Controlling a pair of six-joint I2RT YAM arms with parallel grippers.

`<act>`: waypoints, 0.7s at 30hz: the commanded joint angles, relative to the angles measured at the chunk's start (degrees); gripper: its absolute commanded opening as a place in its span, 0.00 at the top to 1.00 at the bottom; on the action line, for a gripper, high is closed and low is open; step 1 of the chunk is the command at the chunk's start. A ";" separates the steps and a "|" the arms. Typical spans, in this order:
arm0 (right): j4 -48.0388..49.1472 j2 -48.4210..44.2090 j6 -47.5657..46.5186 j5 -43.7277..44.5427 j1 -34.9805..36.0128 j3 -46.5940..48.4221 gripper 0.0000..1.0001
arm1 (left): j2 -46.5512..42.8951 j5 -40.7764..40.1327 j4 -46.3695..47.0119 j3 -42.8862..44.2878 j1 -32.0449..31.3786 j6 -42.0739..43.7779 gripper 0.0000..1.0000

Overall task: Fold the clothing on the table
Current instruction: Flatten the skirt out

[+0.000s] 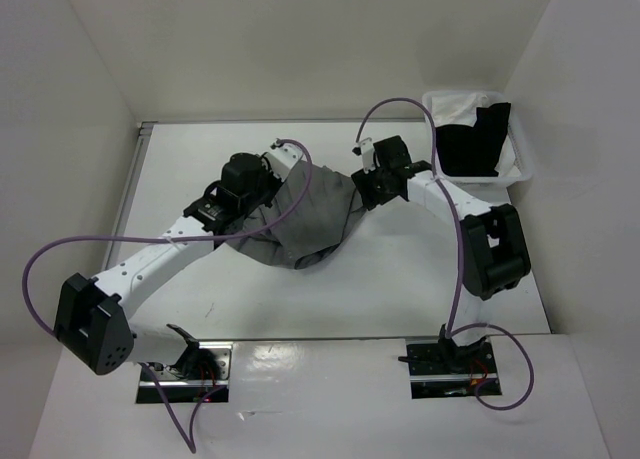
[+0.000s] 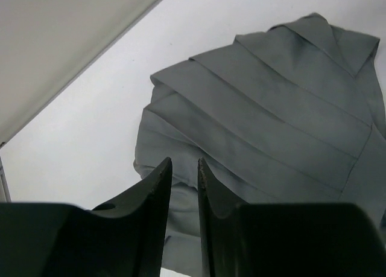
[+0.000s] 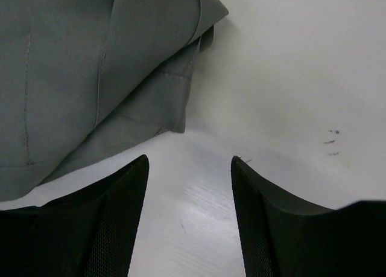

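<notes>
Top external view: the skirt (image 1: 310,214) lies bunched on the table (image 1: 400,289), around the middle and somewhat toward the far edge, partly folded over itself. The left arm reaches in from the near left corner to the skirt's left side. The right arm reaches from the right edge to its right side. A basket (image 1: 521,154) at the far right corner holds a black garment (image 1: 470,144) and a white garment (image 1: 455,107). Left wrist view: the left gripper (image 2: 184,163) hangs over the pleats, its jaws a narrow slit apart with nothing between them. Right wrist view: the right gripper (image 3: 189,160) has its jaws wide apart over bare table, just beside a folded corner of the skirt, not touching it.
</notes>
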 commanded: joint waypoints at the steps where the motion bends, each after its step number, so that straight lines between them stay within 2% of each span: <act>1: 3.33 2.90 -0.63 -0.95 0.43 4.22 0.40 | -0.95 0.41 0.06 -0.74 -0.68 1.03 0.68; 7: 3.33 7.82 -1.15 -2.27 0.43 6.76 0.42 | -1.56 -0.29 -2.31 -1.27 -0.68 1.64 0.65; 11: 3.33 10.11 -1.76 -3.50 0.43 8.96 0.49 | -1.56 0.24 -2.31 -2.41 -0.68 1.64 0.65; 14: 2.81 11.78 -1.77 -3.50 0.43 10.36 0.65 | -1.56 0.24 -2.93 -2.41 -0.68 2.17 0.65; 15: 2.80 11.79 -1.77 -3.50 0.43 10.37 0.79 | -1.56 0.24 -2.93 -2.41 -0.68 2.17 0.64; 18: 2.11 11.79 -2.30 -3.50 0.43 11.51 1.00 | -1.56 0.24 -2.93 -2.41 -0.68 2.17 0.64; 21: 0.87 8.99 -2.30 -4.11 0.43 11.51 1.00 | -1.56 0.76 -4.06 -2.41 -0.68 2.17 0.63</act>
